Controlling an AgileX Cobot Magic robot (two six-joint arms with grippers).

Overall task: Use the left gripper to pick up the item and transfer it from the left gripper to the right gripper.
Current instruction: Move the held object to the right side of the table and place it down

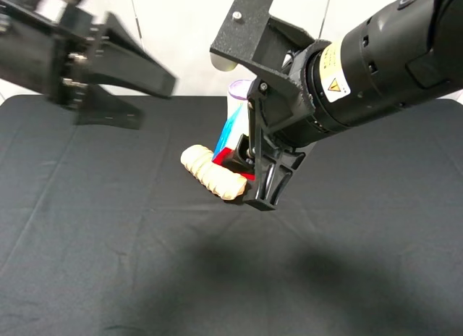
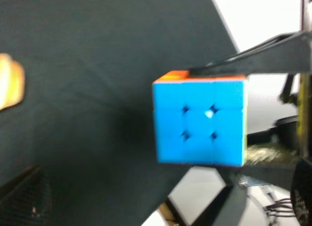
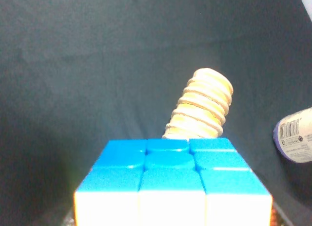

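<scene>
- The counter (image 1: 87, 242) wears a black cloth from edge to edge, and from the high camera I can see soft creases running across it.
- A ribbed tan roll (image 1: 210, 175) lies on its side on the cloth near the middle, its stacked rings a pale biscuit colour.
- Just behind the roll, toward the far edge, sits a can (image 1: 237, 90). I only get its purple top rim and a strip of white side. My right wrist feed shows a purple band and a barcode, probably the same can, though it is cropped.
- A plain white wall (image 1: 181, 32) rises beyond the counter's far edge.
</scene>
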